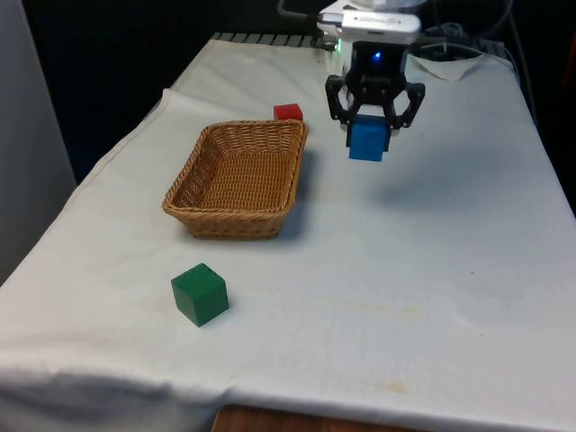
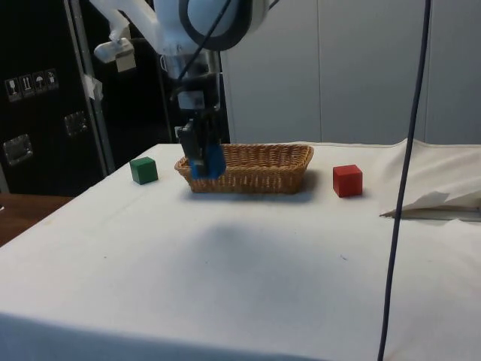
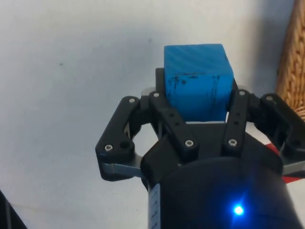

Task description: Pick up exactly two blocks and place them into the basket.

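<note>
We have the blue block (image 1: 367, 141) pinched between our fingers (image 3: 167, 110) and lifted off the desk (image 1: 432, 270), just beside the empty basket (image 1: 270, 131), so neither block is in yet, and the green block (image 1: 200, 293) and red block (image 1: 288, 112) lie untouched.

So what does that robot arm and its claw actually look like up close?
The arm is glossy white with rounded, tube-like segments, and dark cables run along it. At its end sits a black two-finger gripper built from jointed bars fastened with small silver screws, spreading from a rounded black body. In the front view the gripper hangs below a flat white wrist piece.
</note>
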You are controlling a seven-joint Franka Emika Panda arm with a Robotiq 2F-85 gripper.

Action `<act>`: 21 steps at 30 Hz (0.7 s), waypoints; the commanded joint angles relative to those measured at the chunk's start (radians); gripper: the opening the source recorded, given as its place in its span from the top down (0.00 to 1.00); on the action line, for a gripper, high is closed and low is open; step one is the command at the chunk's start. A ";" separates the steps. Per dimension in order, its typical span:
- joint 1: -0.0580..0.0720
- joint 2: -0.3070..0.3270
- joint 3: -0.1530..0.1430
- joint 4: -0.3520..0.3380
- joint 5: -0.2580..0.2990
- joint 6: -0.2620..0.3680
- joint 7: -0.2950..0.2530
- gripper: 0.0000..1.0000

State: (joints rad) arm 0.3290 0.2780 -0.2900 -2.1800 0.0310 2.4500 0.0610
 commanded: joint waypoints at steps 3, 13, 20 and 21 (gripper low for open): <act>-0.012 -0.007 -0.016 -0.007 0.020 0.000 -0.043 0.99; -0.014 0.000 -0.060 -0.007 0.051 0.000 -0.106 0.99; -0.026 -0.011 -0.094 -0.023 0.093 -0.001 -0.183 0.99; -0.019 -0.001 -0.101 -0.016 0.084 0.000 -0.174 0.99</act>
State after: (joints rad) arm 0.3100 0.2770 -0.3910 -2.1960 0.1150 2.4500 -0.1130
